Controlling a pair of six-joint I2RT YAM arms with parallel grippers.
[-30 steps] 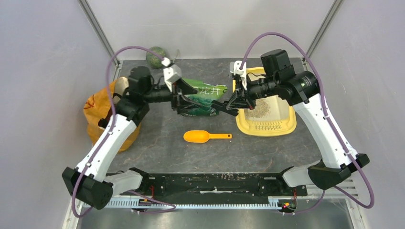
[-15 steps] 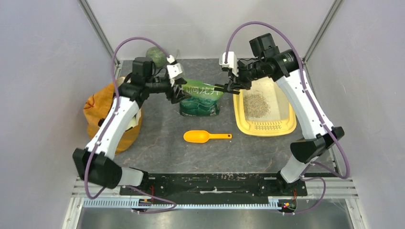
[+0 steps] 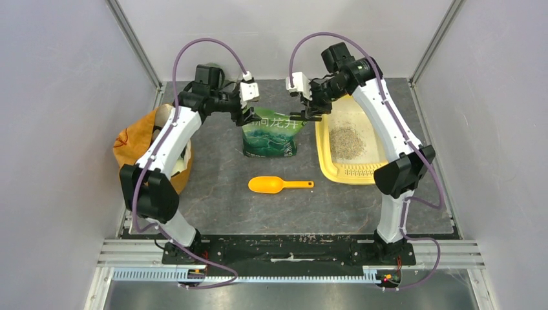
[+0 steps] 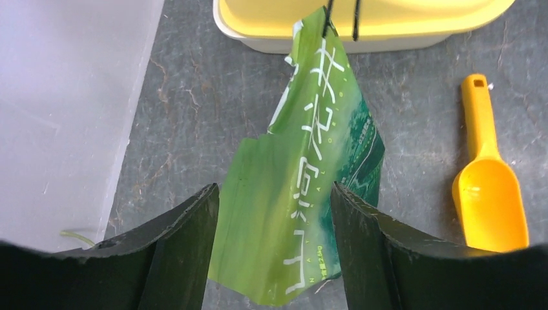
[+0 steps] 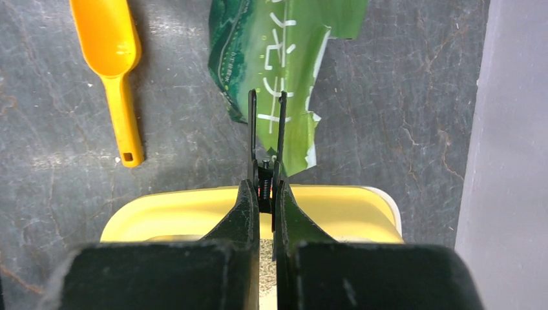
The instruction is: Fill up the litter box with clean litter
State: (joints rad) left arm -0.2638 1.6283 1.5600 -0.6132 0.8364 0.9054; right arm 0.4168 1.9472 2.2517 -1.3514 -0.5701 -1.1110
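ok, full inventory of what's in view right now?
litter box: 1, yellow, right rear of table
clean litter: 1 loose pile, grey-beige, inside the litter box
printed pouch: 1, green, centre rear, upright between the two arms
scoop: 1, orange, centre of table, handle pointing right
bag: 1, orange-yellow, left edge of table
table: 1, dark grey, stone pattern
left end effector: 1, black, fingers wide, closing around the pouch
right end effector: 1, black, shut on a black clip at the pouch's torn top edge

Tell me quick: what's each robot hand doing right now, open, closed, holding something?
Left hand: closing on the green printed plastic pouch, fingers wide on either side of it.
Right hand: closed, holding a black clip at the same pouch's torn top edge.
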